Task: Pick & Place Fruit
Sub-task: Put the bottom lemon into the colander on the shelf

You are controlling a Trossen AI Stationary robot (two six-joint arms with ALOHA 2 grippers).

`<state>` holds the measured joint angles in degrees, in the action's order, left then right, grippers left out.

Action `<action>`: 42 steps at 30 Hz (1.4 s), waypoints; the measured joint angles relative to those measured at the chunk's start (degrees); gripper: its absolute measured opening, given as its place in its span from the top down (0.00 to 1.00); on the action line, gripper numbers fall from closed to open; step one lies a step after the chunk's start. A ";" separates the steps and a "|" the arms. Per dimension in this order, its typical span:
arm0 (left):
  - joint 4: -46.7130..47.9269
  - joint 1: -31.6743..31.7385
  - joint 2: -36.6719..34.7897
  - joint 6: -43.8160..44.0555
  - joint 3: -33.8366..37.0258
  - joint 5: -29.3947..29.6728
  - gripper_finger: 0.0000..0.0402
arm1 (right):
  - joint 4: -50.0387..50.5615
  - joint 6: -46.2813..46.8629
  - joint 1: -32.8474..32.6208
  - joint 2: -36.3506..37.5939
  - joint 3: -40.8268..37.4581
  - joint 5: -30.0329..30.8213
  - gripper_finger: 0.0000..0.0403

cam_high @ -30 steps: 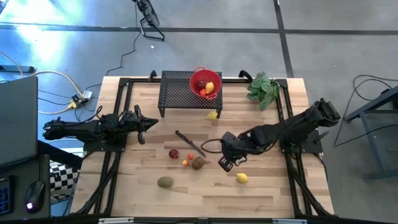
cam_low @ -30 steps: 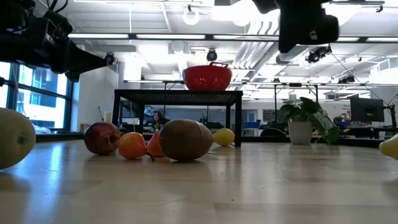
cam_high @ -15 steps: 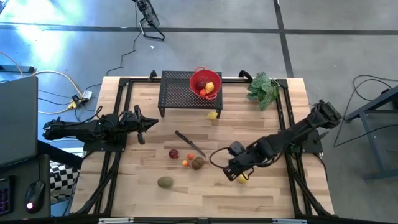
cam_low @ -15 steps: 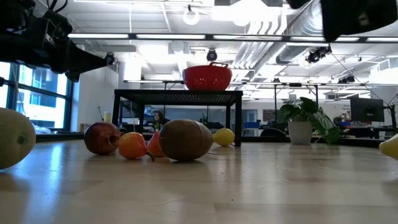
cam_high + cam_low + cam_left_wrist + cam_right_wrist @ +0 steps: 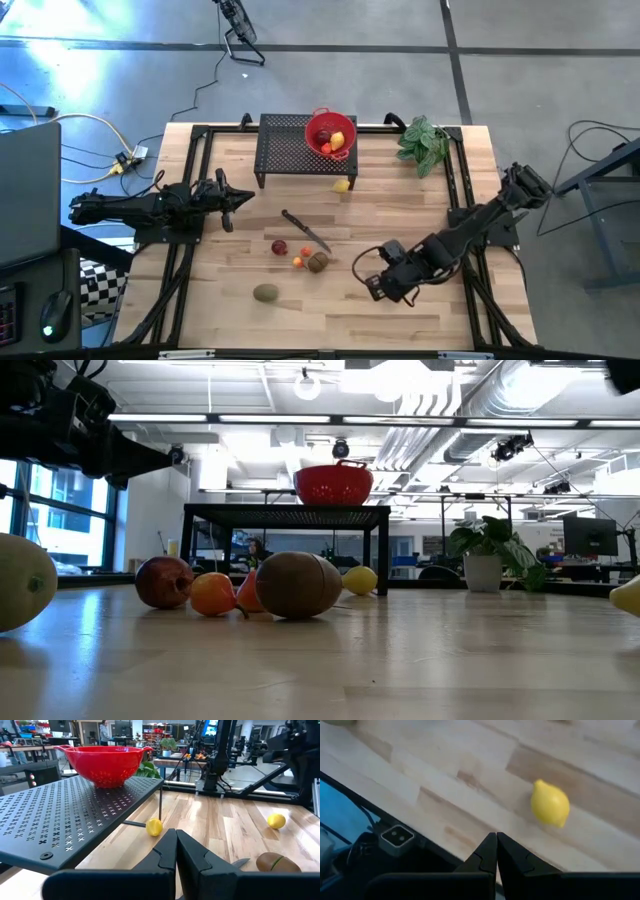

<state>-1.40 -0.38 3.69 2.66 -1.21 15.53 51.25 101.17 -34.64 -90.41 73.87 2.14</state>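
Observation:
A yellow lemon (image 5: 550, 802) lies on the wooden table near its front edge. In the right wrist view it lies just beyond my right gripper (image 5: 496, 839), which is shut and empty. In the high view my right gripper (image 5: 375, 288) covers this lemon. A kiwi (image 5: 318, 262), a small orange fruit (image 5: 298, 262) and a dark red fruit (image 5: 279, 247) lie mid-table. A smooth green fruit (image 5: 265, 293) lies nearer the front. A second lemon (image 5: 342, 185) lies by the black stand. My left gripper (image 5: 248, 197) waits shut at the left; it also shows in the left wrist view (image 5: 176, 835).
A red colander (image 5: 330, 133) holding some fruit stands on a black perforated stand (image 5: 285, 145) at the back. A dark-handled knife (image 5: 305, 230) lies mid-table. A green leafy bunch (image 5: 422, 143) sits at the back right. The near edge (image 5: 445, 845) is close to my right gripper.
My right gripper has swung from mid-table toward the table's near edge and come over the front lemon, covering it in the high view. In the low view it has passed out of the picture toward the right. The fruit has stayed where it was.

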 joint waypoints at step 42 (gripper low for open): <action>-0.01 0.00 -0.01 0.59 0.00 0.02 1.00 | 9.83 -4.19 -4.12 0.00 0.00 5.45 0.39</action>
<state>-1.41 -0.38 3.68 3.25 -1.21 15.55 61.08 96.99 -38.76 -90.41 73.87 7.60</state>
